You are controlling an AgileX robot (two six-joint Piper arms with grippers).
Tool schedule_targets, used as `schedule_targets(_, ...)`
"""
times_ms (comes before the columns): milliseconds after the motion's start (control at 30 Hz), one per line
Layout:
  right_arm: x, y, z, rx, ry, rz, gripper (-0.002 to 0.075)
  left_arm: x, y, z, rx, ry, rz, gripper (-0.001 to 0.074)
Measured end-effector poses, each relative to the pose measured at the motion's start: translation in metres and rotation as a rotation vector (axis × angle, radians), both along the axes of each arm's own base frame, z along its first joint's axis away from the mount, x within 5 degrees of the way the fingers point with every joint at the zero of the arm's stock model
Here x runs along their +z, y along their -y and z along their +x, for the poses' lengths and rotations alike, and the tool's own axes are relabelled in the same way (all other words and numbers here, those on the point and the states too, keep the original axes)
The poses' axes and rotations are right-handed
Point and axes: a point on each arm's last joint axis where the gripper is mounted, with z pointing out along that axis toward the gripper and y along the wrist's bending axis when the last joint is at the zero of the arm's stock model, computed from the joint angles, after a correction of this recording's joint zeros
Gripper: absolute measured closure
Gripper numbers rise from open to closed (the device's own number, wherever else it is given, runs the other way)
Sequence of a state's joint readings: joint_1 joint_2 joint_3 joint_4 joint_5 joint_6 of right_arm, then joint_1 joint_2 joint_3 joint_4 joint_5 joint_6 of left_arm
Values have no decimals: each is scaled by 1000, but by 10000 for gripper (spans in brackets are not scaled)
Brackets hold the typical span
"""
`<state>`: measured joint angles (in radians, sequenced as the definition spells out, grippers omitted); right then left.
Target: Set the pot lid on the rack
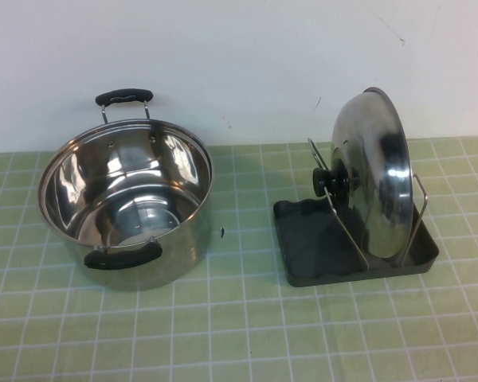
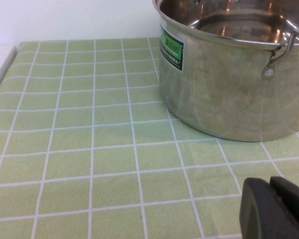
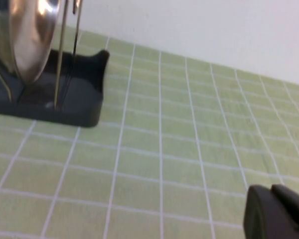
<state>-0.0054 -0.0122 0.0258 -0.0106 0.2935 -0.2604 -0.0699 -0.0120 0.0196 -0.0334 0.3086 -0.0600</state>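
Note:
The shiny steel pot lid (image 1: 374, 171) stands on edge in the dark grey rack (image 1: 303, 239), held between the wire loops, its black knob (image 1: 334, 181) facing the pot. The right wrist view shows the lid's rim (image 3: 27, 35) in the rack (image 3: 79, 99). Neither arm shows in the high view. My left gripper (image 2: 271, 206) is shut and empty, low over the cloth beside the pot. My right gripper (image 3: 274, 209) is shut and empty, to the right of the rack.
A deep steel pot (image 1: 127, 199) with two black handles stands open on the left of the green checked cloth; it also fills the upper right of the left wrist view (image 2: 234, 74). A white wall runs along the back.

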Motion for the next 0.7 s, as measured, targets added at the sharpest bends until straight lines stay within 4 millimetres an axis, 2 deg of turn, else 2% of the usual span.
schedule_targets(700,-4,3,-1,-91,-34,137,727,0,0,0,0,2,0,737)
